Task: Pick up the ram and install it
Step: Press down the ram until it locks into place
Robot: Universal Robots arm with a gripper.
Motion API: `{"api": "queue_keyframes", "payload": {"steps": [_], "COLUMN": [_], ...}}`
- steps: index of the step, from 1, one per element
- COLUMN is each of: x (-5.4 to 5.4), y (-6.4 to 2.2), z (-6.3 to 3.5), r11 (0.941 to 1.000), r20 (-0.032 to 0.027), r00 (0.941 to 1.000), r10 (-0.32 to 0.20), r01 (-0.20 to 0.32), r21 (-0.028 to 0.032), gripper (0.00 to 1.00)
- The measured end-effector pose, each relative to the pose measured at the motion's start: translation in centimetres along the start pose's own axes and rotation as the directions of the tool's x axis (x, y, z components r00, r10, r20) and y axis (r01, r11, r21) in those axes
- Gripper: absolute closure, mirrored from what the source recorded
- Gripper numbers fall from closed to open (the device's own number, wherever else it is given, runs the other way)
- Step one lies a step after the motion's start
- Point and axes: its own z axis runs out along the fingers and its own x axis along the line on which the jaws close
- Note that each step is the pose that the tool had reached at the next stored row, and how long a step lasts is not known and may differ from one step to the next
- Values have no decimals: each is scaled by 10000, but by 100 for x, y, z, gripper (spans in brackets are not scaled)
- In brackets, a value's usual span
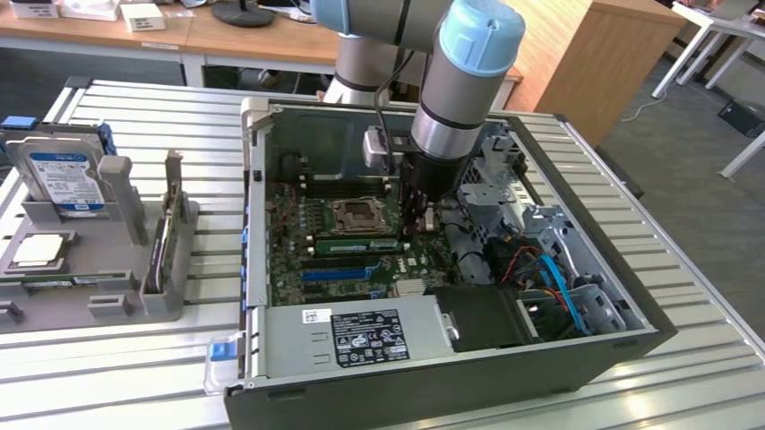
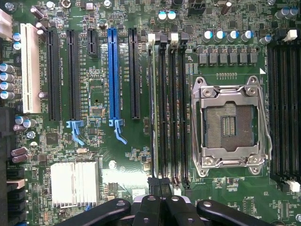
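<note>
The ram point(image 2: 153, 108) is a thin green stick seen edge-on, standing in the memory slot nearest the black expansion slots. In the exterior view the ram point(image 1: 354, 243) lies as a green strip below the processor socket inside the open computer case point(image 1: 257, 269). My gripper point(image 2: 160, 187) hangs just over one end of that stick with its dark fingers pressed together and nothing between them. From outside, the gripper point(image 1: 418, 222) reaches down into the case over the motherboard, at the strip's end toward the exterior view's right.
The empty processor socket point(image 2: 230, 125) sits beside the memory slots, with a blue slot point(image 2: 113, 75) and a silver heatsink point(image 2: 75, 183) on the other side. A grey holder point(image 1: 114, 296) outside the case carries a hard drive point(image 1: 66, 179) and an upright card point(image 1: 161, 235). The power supply point(image 1: 358, 336) fills the case's near end.
</note>
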Motion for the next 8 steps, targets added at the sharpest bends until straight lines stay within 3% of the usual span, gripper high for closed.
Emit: {"api": "queue_keyframes", "payload": {"steps": [8], "x": [-5], "y": [0], "z": [-17], "r11": [10000], "r20": [-45], "r00": [10000], "r10": [1], "r01": [-1], "r21": [-2], "gripper": [89]}}
